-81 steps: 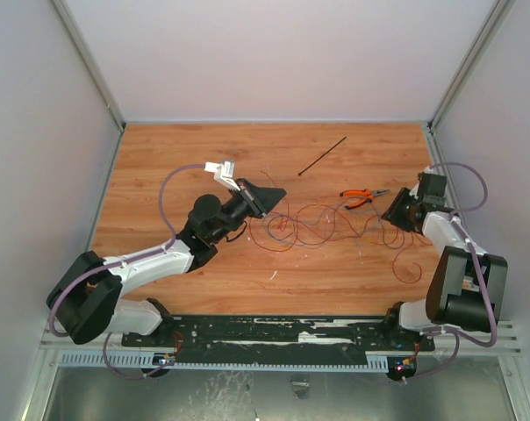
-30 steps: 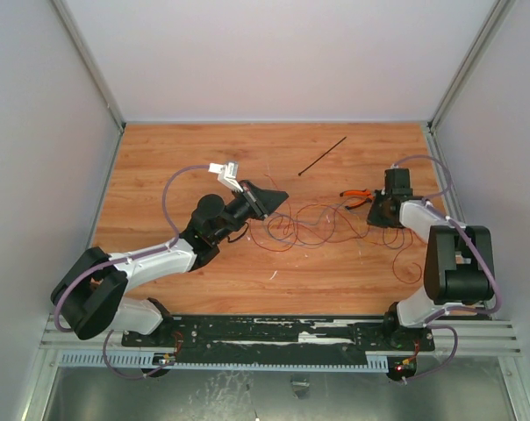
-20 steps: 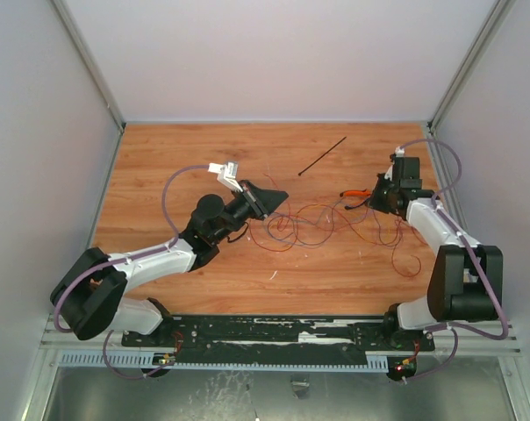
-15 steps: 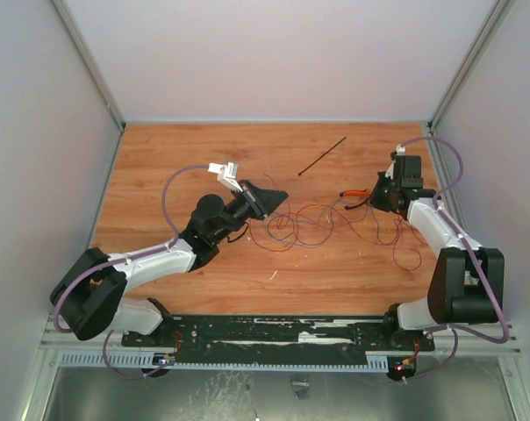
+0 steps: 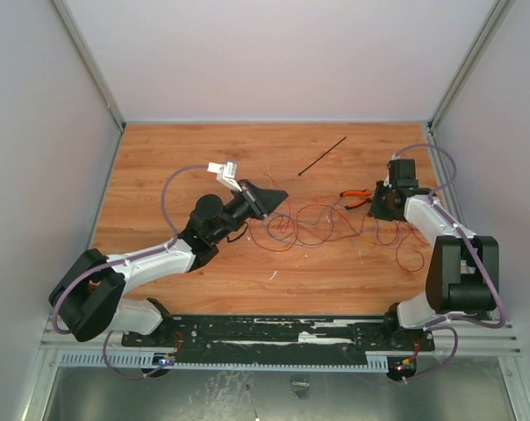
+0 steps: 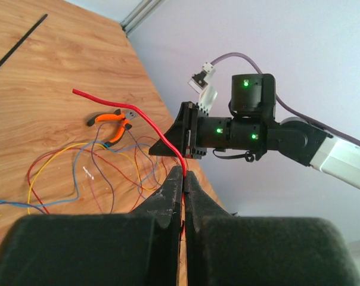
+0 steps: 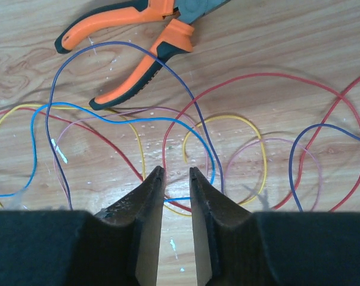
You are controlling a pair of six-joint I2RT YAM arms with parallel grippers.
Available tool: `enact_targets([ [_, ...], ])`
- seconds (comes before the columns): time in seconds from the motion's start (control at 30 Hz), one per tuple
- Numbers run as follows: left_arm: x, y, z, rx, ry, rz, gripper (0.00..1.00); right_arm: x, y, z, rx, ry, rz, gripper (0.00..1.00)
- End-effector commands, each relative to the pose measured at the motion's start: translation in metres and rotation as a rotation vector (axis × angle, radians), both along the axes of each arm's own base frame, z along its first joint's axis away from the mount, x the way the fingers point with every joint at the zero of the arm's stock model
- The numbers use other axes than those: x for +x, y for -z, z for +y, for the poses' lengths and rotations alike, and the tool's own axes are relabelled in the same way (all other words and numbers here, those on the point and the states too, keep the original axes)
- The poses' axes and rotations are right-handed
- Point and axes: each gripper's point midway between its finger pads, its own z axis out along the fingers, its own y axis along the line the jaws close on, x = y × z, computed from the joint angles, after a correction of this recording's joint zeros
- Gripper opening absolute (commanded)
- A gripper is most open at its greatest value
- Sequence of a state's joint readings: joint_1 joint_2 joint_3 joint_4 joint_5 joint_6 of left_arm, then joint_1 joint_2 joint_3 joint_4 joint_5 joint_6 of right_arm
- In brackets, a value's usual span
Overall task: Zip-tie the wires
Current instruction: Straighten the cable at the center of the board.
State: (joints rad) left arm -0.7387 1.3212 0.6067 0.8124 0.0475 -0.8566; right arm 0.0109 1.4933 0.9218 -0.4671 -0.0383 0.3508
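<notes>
1. My left claw (image 6: 183,176) is clenched on one red wire (image 6: 108,102), which rises from between its tips and arcs away ahead of it.
2. The rest of the wires (image 5: 322,226) lie in a loose tangle on the worktop (image 5: 160,158), spread between my two claws.
3. My right claw (image 7: 176,179) is released. Its tips stand a little apart, pointing down into the tangle. A blue strand (image 7: 108,118) crosses just beneath the gap and is not pinched.
4. The pliers (image 7: 138,36) lie just ahead of my right claw, with a purple loop running by their handles.
5. The zip tie (image 5: 323,155) lies flat, well beyond both claws and apart from the tangle. Neither claw touches it.
6. I judge the step in hand to be gathering. The strands are not yet drawn into one bundle, so tying has not begun.
7. Next, my right claw should lower and close on several strands together, not only the blue one, and steer clear of the pliers.
8. I should then draw those strands toward my left claw's hold so they run side by side. They are thin and springy and may slip out.
9. One claw must then fetch the tie.
</notes>
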Motion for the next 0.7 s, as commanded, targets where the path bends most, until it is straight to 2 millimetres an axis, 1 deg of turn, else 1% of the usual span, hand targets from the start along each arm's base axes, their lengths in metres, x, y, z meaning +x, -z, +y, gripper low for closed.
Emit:
enact_targets([
  [0.0, -0.002, -0.004, -0.002, -0.024, 0.019, -0.014, 0.00, 0.004, -0.022, 0.010, 0.026, -0.058, -0.055, 0.27],
  [0.1, -0.002, -0.002, -0.004, -0.027, 0.028, -0.009, 0.00, 0.001, -0.034, 0.004, 0.020, -0.060, -0.068, 0.28],
  [0.2, -0.002, -0.001, -0.004, -0.027, 0.029, -0.007, 0.00, 0.002, -0.043, -0.016, 0.012, 0.001, -0.103, 0.28],
  [0.27, -0.002, -0.001, -0.005, -0.027, 0.031, -0.006, 0.00, 0.003, -0.043, -0.021, 0.025, 0.026, -0.114, 0.28],
  [0.37, -0.002, -0.001, -0.005, -0.029, 0.033, -0.007, 0.00, 0.009, -0.038, -0.028, 0.034, 0.062, -0.119, 0.29],
  [0.47, -0.003, -0.002, -0.004, -0.030, 0.032, -0.007, 0.00, 0.018, -0.031, -0.032, 0.051, 0.099, -0.121, 0.29],
  [0.67, -0.004, -0.005, -0.002, -0.027, 0.027, -0.015, 0.00, 0.034, -0.012, -0.034, 0.095, 0.151, -0.108, 0.31],
])
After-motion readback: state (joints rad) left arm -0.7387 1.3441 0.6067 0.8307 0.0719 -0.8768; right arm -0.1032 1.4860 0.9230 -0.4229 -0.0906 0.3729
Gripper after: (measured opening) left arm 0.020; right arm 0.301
